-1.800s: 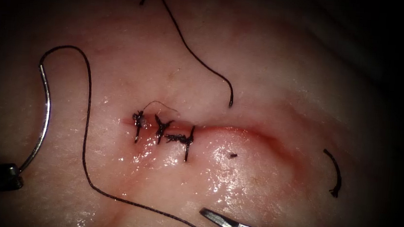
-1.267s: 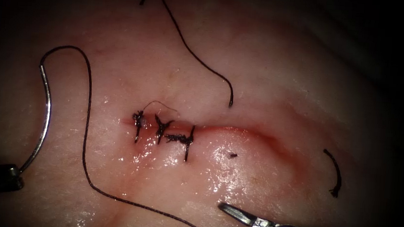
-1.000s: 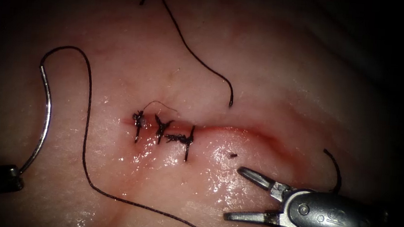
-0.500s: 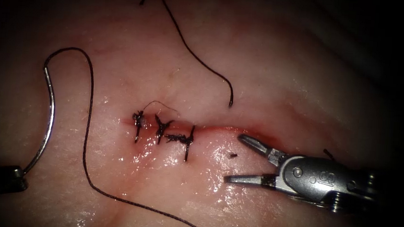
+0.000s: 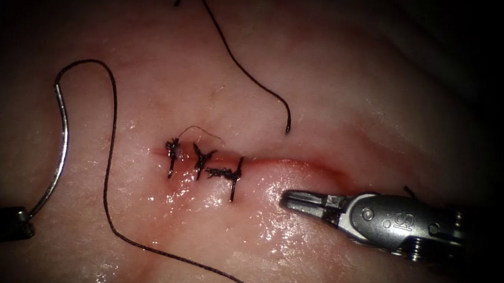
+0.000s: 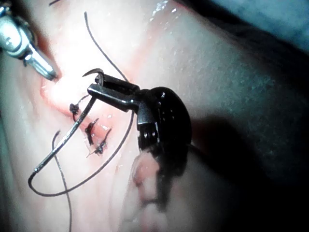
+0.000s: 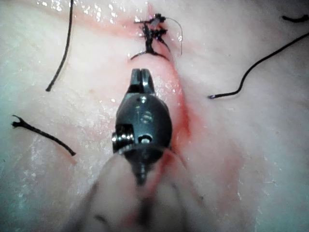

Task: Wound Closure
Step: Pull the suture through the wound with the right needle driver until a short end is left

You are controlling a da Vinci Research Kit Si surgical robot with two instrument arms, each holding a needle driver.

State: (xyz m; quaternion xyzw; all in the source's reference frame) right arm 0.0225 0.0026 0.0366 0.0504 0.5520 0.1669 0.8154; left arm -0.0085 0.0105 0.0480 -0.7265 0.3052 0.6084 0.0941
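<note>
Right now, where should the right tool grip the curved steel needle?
Probably mid-curve on the curved steel needle, coming from the side of the cut: the left tool is shut on it near its point, its other end carries the black thread, the arc between is bare, out of the tissue.

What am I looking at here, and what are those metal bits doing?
This is a surgical practice robot stitching a cut in pork belly, the tissue. One picture looks down from an endoscope; the other two come from cameras near each arm's wrist. The left arm's claw grips the curved needle near one end; the needle sits outside the tissue, left of the cut. Dark thread trails from it across the surface. The right arm's claw is shut, holds nothing, and rests just below the open part of the cut. Three dark stitches close its left end, and loose cut ends of thread lie around.
</note>
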